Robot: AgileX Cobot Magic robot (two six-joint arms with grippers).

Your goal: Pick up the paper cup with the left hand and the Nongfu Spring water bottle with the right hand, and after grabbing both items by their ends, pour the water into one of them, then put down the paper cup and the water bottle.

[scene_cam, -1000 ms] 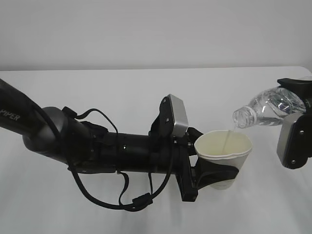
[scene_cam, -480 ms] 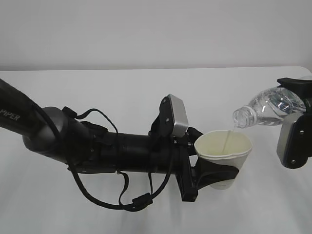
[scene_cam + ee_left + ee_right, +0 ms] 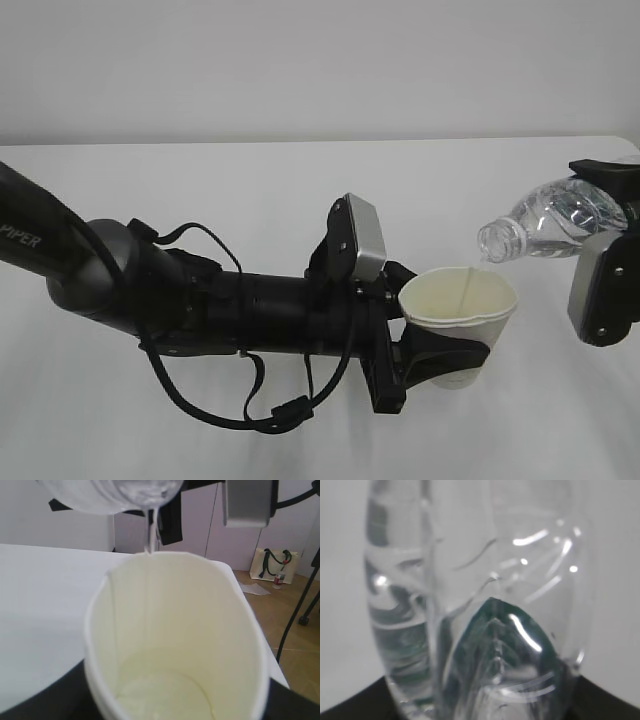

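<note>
The pouring step is on. The left hand grips the paper cup; on the right, the right hand probably grips the tipped Nongfu Spring water bottle. Next: tip the bottle back up.

White "PIPER" lettering on left arm (first letter cut off).

White table, pale wall, wooden floor.

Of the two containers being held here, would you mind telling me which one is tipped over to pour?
The Nongfu Spring water bottle in the right gripper: it lies nearly level, its open mouth trickling water into the paper cup, which stands upright.
</note>
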